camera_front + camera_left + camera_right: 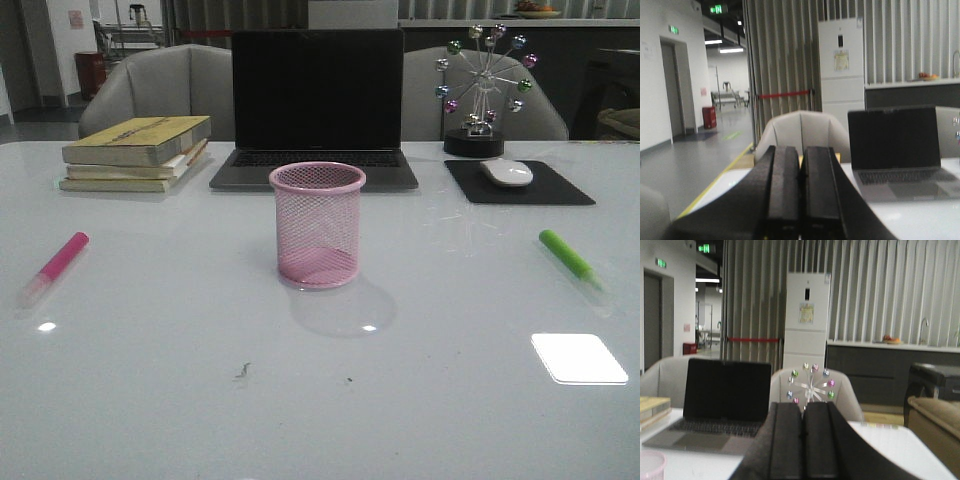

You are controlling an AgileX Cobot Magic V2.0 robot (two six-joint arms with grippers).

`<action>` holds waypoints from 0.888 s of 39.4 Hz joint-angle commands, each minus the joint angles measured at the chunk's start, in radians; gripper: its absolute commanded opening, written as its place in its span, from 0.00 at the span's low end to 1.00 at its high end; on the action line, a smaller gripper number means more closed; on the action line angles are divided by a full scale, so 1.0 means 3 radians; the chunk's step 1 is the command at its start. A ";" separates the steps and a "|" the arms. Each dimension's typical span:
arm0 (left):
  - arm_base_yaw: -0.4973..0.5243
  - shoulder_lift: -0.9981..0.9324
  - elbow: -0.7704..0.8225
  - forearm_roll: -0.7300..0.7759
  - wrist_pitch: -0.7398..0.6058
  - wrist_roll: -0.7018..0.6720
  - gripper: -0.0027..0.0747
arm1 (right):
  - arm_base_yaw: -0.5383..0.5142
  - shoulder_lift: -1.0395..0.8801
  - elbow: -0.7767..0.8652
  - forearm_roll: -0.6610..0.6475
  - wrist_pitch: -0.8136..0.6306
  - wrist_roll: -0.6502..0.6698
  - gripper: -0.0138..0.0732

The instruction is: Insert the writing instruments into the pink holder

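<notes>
My round pink wire-mesh holder (317, 224) stands upright at the middle of the white table (320, 400), empty. The bright pink highlighter with clear cap (55, 266) lies at its nine o'clock, well apart; the lime green highlighter (572, 258) lies at three o'clock, equally far. My left claw (800, 200) is clenched on nothing, and my right claw (803, 445) likewise, both raised level.

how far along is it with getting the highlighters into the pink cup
Nothing looks done: the pink holder stands empty. Nothing is in hand either; the left gripper and right gripper are shut on nothing. Both the pink highlighter and the green highlighter lie on the table, left to insert.
</notes>
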 commanded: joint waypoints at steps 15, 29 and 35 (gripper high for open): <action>0.0010 0.0494 -0.0859 -0.0081 -0.0104 -0.0015 0.16 | -0.0013 0.0207 -0.0819 -0.0013 0.0488 -0.0003 0.23; 0.0010 0.1342 -0.1587 0.0111 0.0174 -0.0015 0.16 | -0.0013 0.1068 -0.1075 -0.0086 0.0462 -0.0003 0.23; 0.0010 0.1810 -0.1733 0.0111 0.0075 -0.0015 0.16 | -0.0013 0.1503 -0.1089 -0.0083 0.0396 -0.0003 0.23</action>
